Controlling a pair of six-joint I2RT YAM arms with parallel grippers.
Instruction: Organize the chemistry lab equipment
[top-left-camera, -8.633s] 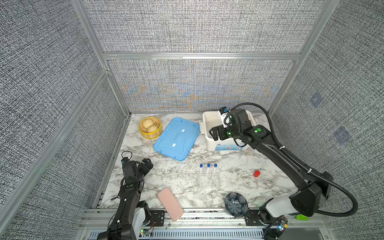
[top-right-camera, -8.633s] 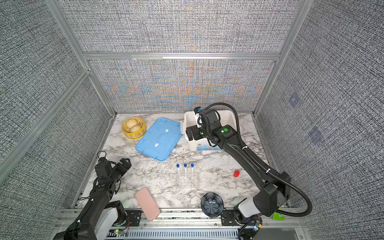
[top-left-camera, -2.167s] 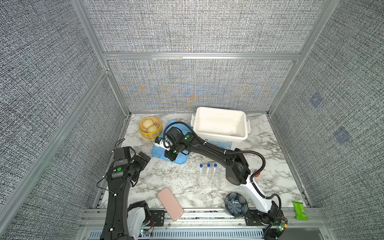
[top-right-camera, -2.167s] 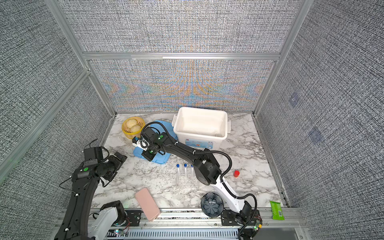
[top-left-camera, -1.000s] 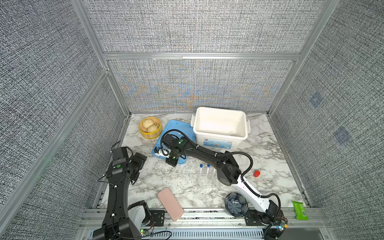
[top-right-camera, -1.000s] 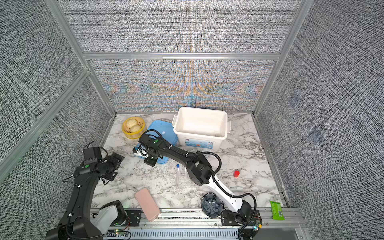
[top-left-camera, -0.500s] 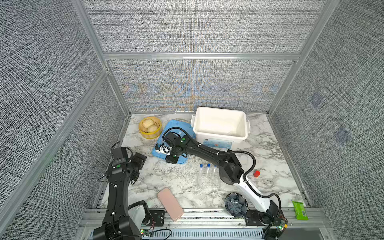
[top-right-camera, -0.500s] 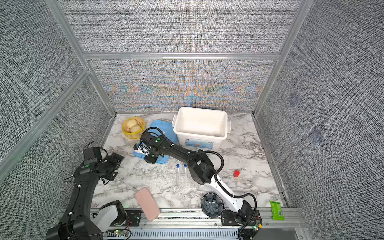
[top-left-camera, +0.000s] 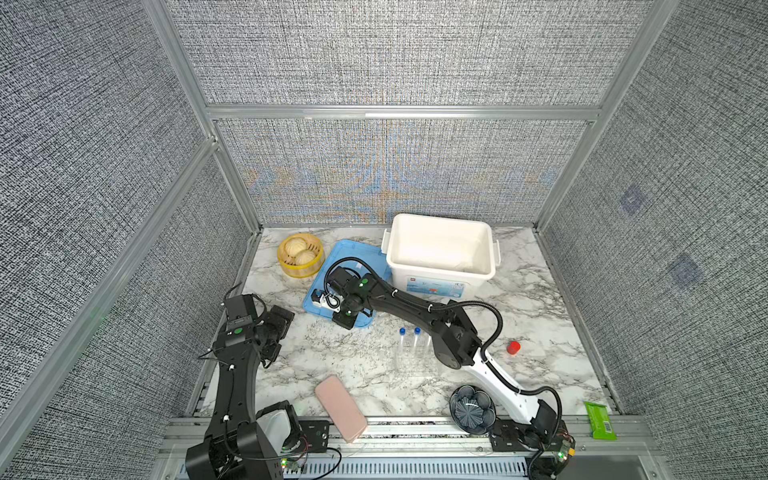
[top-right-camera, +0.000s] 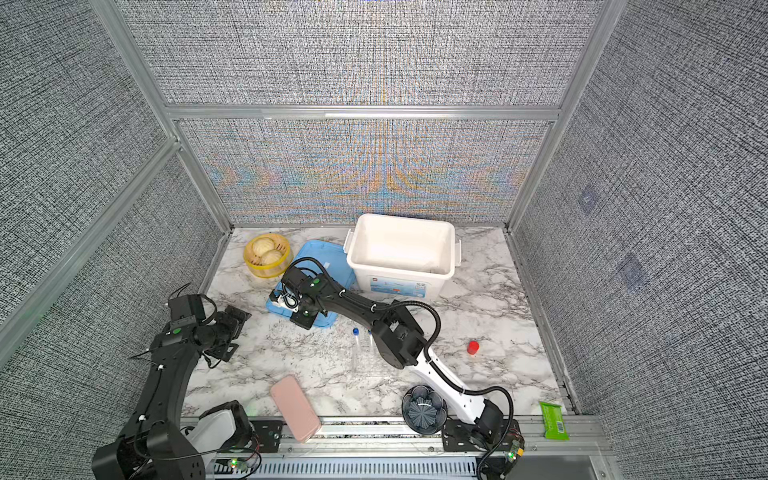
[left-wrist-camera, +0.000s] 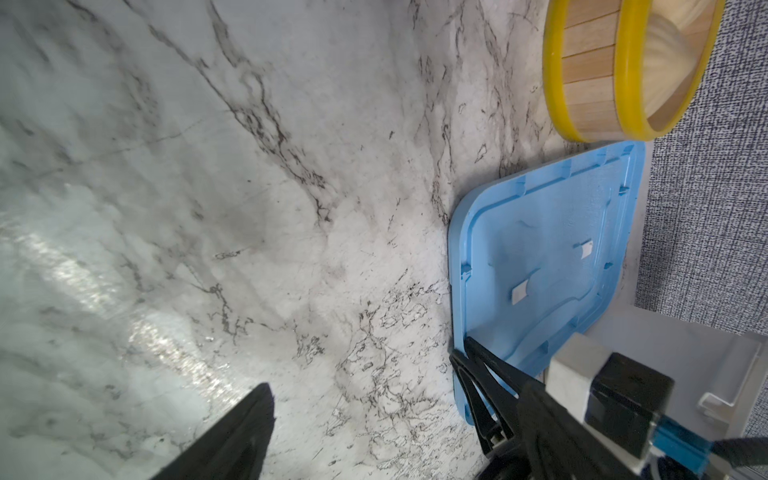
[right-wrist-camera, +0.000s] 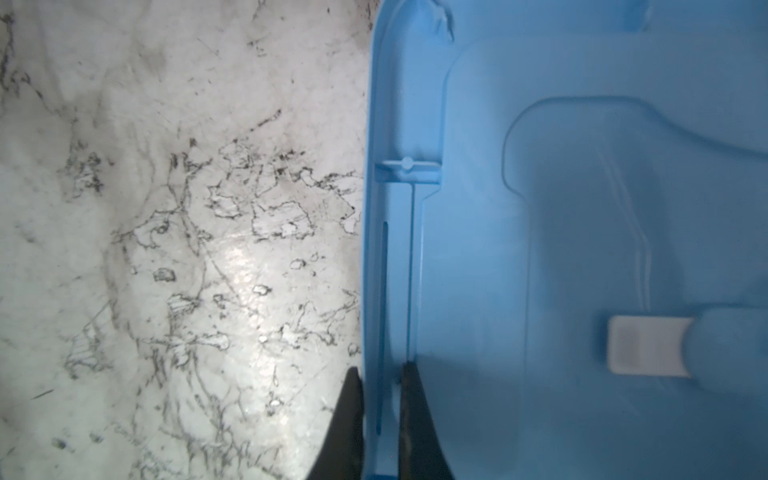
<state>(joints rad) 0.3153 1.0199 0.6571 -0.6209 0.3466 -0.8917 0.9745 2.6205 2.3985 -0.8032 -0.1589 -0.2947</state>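
— What sits on your white marble tabletop (top-left-camera: 332, 353), biggest first?

— Your open white rectangular plastic tub (top-left-camera: 440, 282) stands at the back. The flat light-blue plastic lid (top-left-camera: 361, 251) lies just beside it, on its left.

— And your claws?

— Your right gripper (right-wrist-camera: 381, 374) is clamped on that lid's rim, one finger on either side. Your left gripper (top-left-camera: 282, 326) hangs over the table's left side with its jaws spread wide, holding nothing.

— The lab gear?

— The long clear tubes with blue caps (top-left-camera: 402, 345) stand in the small clear plastic rack (top-left-camera: 415, 365) mid-table, apart from the lid. Your right arm hides part of them.
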